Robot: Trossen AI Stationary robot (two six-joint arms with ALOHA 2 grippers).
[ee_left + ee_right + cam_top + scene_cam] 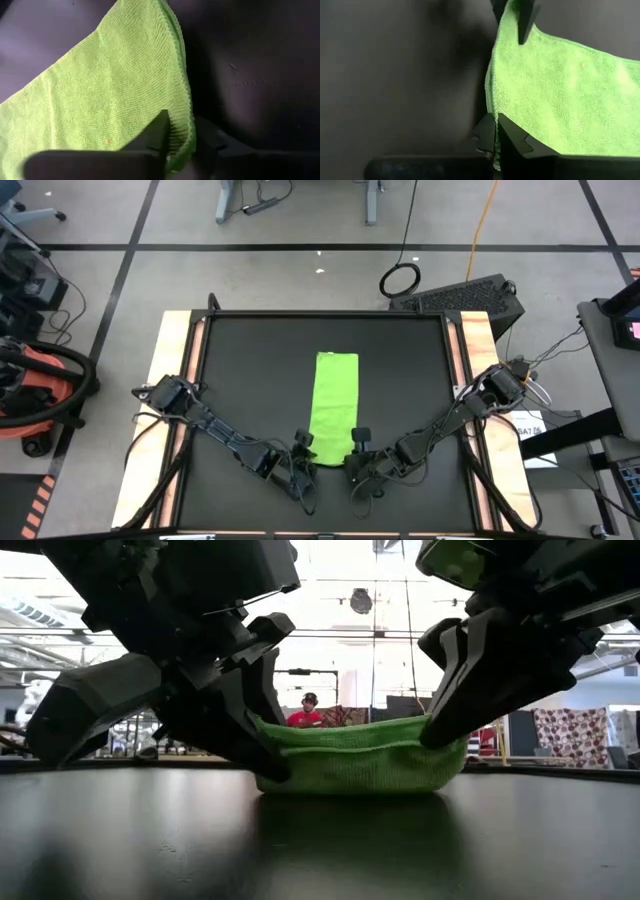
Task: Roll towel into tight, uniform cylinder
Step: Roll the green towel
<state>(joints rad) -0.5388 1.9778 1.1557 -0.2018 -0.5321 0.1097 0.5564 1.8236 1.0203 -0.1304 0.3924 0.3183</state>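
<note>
— Lying lengthwise mid-worktop (230,370), why is the towel (335,405) lifting at its near end?
— Both hands are pinching a corner each: left hand (303,448), right hand (358,442), raising an even edge for rolling.

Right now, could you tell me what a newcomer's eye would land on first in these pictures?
The lime-green towel, folded into a long strip, lies mid-way across the black mat. At its near end the left gripper and right gripper each pinch a corner, lifting that edge slightly off the mat.
</note>
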